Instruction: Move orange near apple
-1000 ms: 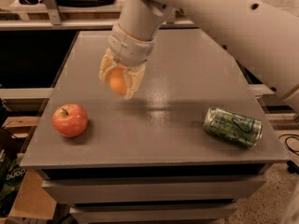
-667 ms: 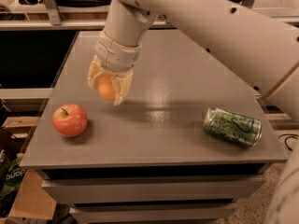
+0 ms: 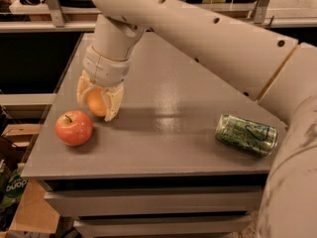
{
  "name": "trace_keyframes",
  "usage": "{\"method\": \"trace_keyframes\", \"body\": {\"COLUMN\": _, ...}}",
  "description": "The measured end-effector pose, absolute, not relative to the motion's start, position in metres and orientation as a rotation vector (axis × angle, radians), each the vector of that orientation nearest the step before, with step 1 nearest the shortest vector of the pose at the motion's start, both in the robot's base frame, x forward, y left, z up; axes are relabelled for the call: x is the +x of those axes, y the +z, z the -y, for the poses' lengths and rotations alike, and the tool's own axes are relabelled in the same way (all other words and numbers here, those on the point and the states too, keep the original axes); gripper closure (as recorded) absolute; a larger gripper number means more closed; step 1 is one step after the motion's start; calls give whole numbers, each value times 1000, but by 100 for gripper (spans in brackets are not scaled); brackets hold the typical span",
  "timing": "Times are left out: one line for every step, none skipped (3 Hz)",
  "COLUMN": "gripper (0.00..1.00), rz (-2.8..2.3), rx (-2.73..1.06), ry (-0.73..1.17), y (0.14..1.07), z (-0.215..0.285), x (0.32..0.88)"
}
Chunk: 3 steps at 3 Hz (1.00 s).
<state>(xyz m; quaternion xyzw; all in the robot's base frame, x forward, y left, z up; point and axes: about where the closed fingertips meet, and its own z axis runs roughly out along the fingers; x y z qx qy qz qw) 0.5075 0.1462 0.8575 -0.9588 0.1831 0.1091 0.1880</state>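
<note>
The orange (image 3: 96, 103) sits in the left part of the frame, a little above centre height, gripped between the two pale fingers (image 3: 113, 103) of the hand (image 3: 97, 110). Only its middle shows between them, a plain matte orange surface. The hand is closed on the fruit, one finger on its left side and one on its right, with the fingertips pointing down toward the tabletop (image 3: 163, 143). The tip of the right-hand finger is very low, at or just above the grey surface; whether the orange itself rests on the tabletop cannot be told.

Just below and to the left of the orange lies the apple (image 3: 74, 128), red with pale speckles and a short stem in its top dimple. It stands on the tabletop near the left front corner, close to the hand but with a narrow gap between them.

From the hand a thick cream-coloured arm (image 3: 198, 29) rises to the upper middle of the frame, then runs down across the right side to the lower right corner.

Well apart from both fruits, at the right side of the tabletop, a green can (image 3: 246, 135) lies on its side, close to the arm.
</note>
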Motion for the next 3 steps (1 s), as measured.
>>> {"method": "trace_keyframes", "body": {"gripper": 100, "rz": -507, "rx": -2695, "ry": 324, "y": 849, "z": -153, "x": 507}}
{"method": "trace_keyframes", "body": {"gripper": 84, "rz": -503, "rx": -2700, "ry": 334, "y": 845, "z": -157, "x": 506}}
{"method": "trace_keyframes", "body": {"gripper": 60, "rz": -500, "rx": -2703, "ry": 339, "y": 844, "z": -158, "x": 506}}
